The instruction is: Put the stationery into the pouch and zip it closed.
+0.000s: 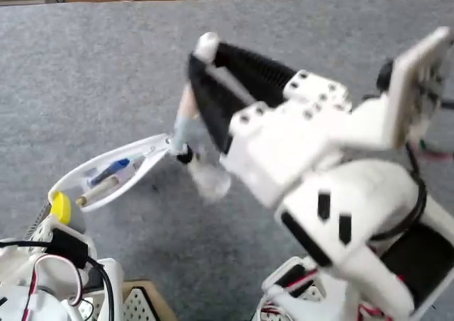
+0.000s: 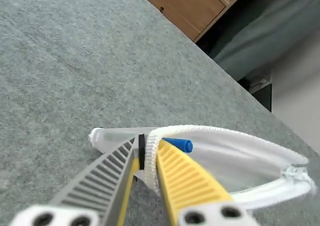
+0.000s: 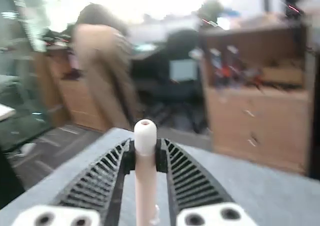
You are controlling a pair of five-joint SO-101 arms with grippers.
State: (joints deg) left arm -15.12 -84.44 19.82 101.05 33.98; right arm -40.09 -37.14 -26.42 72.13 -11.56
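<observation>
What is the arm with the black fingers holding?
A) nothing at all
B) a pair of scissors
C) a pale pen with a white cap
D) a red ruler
C: the right arm's black fingers are shut on a pale pen with a white cap, which sticks up between them.

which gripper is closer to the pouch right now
Left. The left gripper is clamped on the rim of the pouch at one end, so it touches it. The right gripper holds a pen near its cap, apart from the pouch, past its other end.
</observation>
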